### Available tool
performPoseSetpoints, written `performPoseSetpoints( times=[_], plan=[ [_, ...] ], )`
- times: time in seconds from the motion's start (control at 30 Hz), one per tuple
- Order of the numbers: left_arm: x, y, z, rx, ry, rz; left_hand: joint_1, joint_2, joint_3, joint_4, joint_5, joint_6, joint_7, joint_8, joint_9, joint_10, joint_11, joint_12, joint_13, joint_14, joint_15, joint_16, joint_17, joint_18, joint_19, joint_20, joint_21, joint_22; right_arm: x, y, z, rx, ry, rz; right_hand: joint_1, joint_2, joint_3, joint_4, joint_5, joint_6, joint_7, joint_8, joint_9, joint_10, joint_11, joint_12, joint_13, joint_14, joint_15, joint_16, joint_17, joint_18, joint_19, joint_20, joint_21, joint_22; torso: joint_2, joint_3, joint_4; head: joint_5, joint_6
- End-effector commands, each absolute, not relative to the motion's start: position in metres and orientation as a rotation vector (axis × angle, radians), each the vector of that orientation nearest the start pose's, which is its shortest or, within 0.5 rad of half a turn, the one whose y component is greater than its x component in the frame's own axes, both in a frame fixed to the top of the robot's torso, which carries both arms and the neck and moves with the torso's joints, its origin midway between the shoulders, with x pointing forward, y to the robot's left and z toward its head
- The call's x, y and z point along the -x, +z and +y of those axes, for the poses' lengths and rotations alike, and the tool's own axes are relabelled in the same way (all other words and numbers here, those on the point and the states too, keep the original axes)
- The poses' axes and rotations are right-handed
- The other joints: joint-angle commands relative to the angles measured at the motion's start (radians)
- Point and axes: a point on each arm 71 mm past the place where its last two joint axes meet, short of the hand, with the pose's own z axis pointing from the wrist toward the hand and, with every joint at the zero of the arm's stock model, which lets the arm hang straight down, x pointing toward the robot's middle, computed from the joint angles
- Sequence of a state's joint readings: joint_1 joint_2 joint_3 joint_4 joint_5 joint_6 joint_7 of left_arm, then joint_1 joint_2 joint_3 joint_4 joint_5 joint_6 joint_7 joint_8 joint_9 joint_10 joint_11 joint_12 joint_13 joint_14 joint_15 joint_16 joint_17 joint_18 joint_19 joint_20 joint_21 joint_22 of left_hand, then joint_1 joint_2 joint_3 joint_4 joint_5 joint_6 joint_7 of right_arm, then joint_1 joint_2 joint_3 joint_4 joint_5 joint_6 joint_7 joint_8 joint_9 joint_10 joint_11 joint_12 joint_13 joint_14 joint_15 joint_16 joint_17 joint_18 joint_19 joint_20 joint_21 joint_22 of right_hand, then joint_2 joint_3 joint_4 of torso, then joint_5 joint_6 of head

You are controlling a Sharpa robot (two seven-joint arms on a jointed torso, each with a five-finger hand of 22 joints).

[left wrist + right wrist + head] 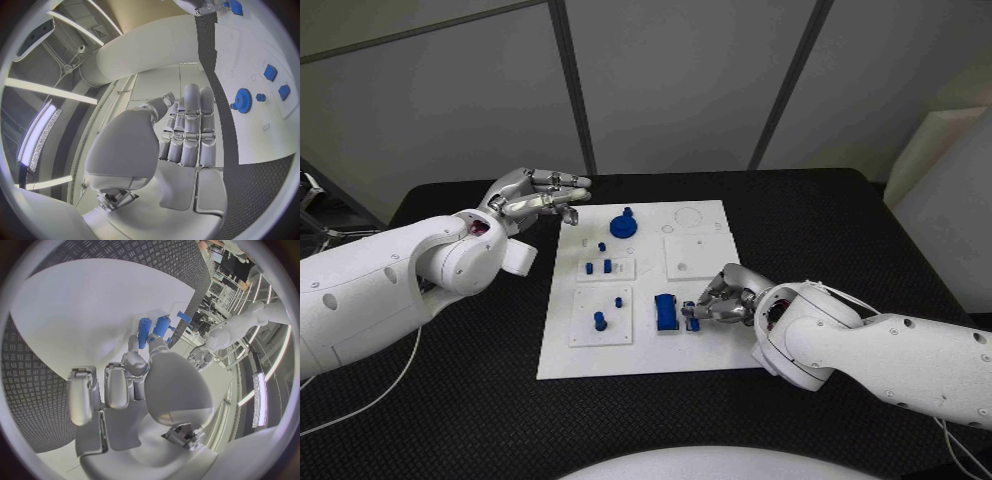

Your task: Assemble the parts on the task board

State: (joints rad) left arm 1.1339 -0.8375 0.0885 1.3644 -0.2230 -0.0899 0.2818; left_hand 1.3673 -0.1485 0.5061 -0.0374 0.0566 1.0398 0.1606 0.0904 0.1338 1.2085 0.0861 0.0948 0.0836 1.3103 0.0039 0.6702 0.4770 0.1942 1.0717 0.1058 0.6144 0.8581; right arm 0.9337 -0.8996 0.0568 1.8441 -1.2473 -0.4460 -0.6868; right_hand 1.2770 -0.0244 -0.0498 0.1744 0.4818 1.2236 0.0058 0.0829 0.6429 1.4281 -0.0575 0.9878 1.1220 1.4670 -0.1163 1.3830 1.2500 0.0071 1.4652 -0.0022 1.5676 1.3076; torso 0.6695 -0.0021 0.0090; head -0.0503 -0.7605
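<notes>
My right hand point(723, 298) is down on the white board point(646, 355), fingers pinched on a small blue peg point(691, 322) just beside the blue block point(666, 314). My left hand point(538, 195) hovers empty, fingers apart, off the board's far left corner near the blue gear point(625, 224). I reckon the pinch is shallow: the peg could tip, slip or nudge the block if I lift crookedly.
</notes>
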Motion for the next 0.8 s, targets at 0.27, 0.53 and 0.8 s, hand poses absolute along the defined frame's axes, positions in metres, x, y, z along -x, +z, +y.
performPoseSetpoints(
  times=[0.27, 0.53, 0.8],
  plan=[
    [-0.5145, -0.179, 0.2421, 0.953, -1.543, 1.558, 0.0, 0.006, -0.003, -0.001, -0.003, 0.002, 0.002, -0.003, 0.002, -0.001, 0.004, 0.003, 0.001, -0.01, 0.0, -0.002, -0.002, -0.012, -0.005, 0.003, -0.001, -0.001, -0.3868, -0.2508, -0.1696, -0.482, 0.496, 2.017, -0.064, -0.017, -0.034, 0.069, -0.153, 0.021, 0.003, -0.004, 0.013, 0.01, -0.003, 0.005, 0.006, 0.043, -0.004, 0.005, -0.001, -0.006, 0.104, -0.005, 0.001, 0.261, -0.001, 0.0011, -0.0015, 0.001, -0.001],
    [-0.5146, -0.1791, 0.2422, 0.954, -1.543, 1.558, 0.0, 0.006, -0.003, -0.001, -0.003, 0.002, 0.002, -0.003, 0.002, -0.001, 0.004, 0.003, 0.001, -0.01, 0.0, -0.002, -0.002, -0.012, -0.005, 0.003, -0.001, -0.001, -0.387, -0.2504, -0.1699, -0.475, 0.492, 2.011, -0.081, -0.034, -0.058, 0.113, -0.263, 0.03, 0.003, -0.003, 0.031, 0.01, -0.002, 0.007, 0.01, 0.044, -0.003, 0.004, 0.0, -0.006, 0.104, -0.004, 0.001, 0.261, -0.002, 0.0011, -0.0007, 0.0, 0.0],
    [-0.5146, -0.1792, 0.2428, 0.954, -1.542, 1.559, 0.0, 0.006, -0.003, -0.001, -0.003, 0.002, 0.002, -0.003, 0.002, -0.001, 0.004, 0.003, 0.001, -0.01, 0.0, -0.002, -0.002, -0.012, -0.005, 0.003, -0.001, -0.001, -0.3857, -0.2499, -0.1725, -0.448, 0.481, 2.02, -0.024, -0.049, -0.05, 0.088, -0.296, 0.03, 0.001, -0.004, 0.044, 0.009, -0.004, 0.006, 0.012, 0.043, -0.004, 0.003, -0.001, -0.006, 0.104, -0.005, 0.001, 0.261, -0.002, 0.0007, -0.0016, 0.0, 0.001]
  ],
)
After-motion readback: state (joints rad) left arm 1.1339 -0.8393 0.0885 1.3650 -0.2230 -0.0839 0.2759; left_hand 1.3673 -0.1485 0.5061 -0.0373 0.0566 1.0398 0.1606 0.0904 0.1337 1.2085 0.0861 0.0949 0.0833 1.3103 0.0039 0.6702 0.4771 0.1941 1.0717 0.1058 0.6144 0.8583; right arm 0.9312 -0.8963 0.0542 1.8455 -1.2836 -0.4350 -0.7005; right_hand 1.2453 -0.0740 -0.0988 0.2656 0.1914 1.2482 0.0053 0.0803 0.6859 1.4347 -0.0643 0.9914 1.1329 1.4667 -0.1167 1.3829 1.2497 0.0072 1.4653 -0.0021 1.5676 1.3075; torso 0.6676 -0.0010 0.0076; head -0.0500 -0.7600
